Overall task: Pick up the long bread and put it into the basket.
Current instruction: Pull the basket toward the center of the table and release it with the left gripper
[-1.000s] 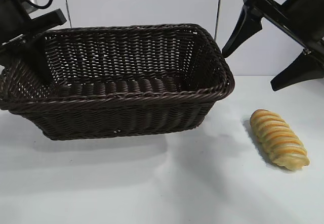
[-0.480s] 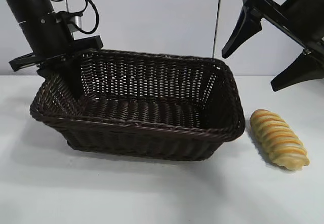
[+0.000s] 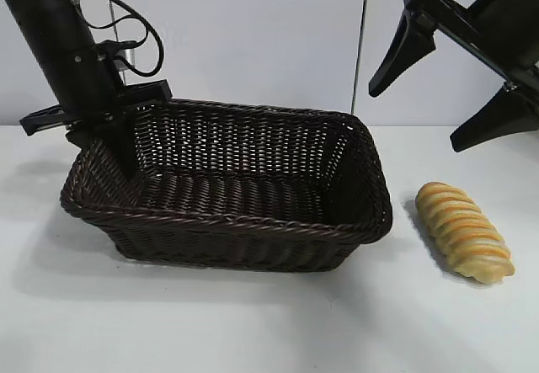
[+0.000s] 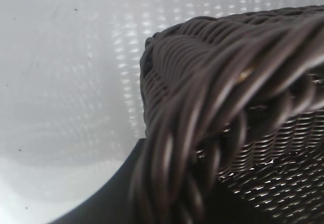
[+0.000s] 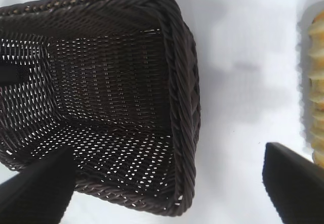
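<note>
One long bread point(image 3: 464, 231) beside basket point(image 3: 253, 228)

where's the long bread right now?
In the exterior view the long bread lies on the table at the right, just beside the basket and apart from it, below the raised, open right gripper.

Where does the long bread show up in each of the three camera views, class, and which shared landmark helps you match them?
Exterior view: the long bread lies on the table at lower right, apart from the basket.
Left wrist view: not in it; only the basket rim shows.
Right wrist view: a sliver at the right edge.
Shared landmark: the basket's braided rim.
</note>
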